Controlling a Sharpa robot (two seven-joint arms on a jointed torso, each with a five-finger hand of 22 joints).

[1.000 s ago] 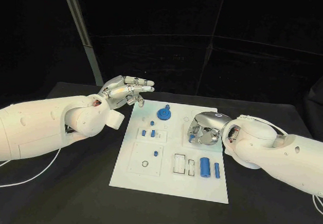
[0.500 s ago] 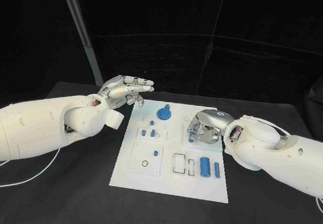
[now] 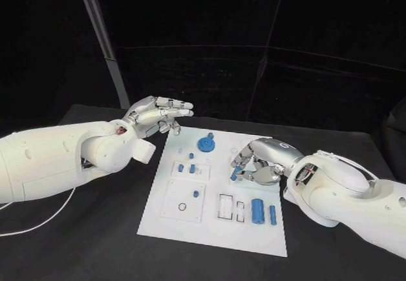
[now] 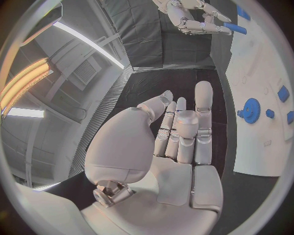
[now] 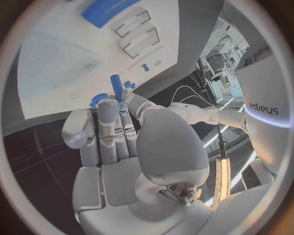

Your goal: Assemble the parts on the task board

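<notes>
The white task board (image 3: pixel 165 222) lies in the middle of the black table. My right hand (image 3: pixel 260 159) hovers over its right middle and pinches a short blue peg (image 3: pixel 236 173) at its fingertips; the peg (image 5: pixel 115 84) points toward the board (image 5: pixel 61 63). On the board sit a blue gear (image 3: pixel 207 142), four small pegs (image 3: pixel 186 167), a thick blue cylinder (image 3: pixel 257 210) and a thin one (image 3: pixel 273 214). My left hand (image 3: pixel 158 115) is raised off the board's far left corner, fingers apart, holding nothing. The left wrist view shows its bare palm (image 4: pixel 178 142) and the right hand (image 4: pixel 196 19) with the peg (image 4: pixel 234 28).
A grey pole (image 3: pixel 102 39) slants up behind my left hand. A black ring (image 3: pixel 181 206) and two rectangular slots (image 3: pixel 226 205) mark the board's near half. A white cable (image 3: pixel 29 222) trails on the table under my left arm.
My right hand has lifted and turned over the board's right middle, carrying the blue peg slightly left. My left hand has stayed where it was.
</notes>
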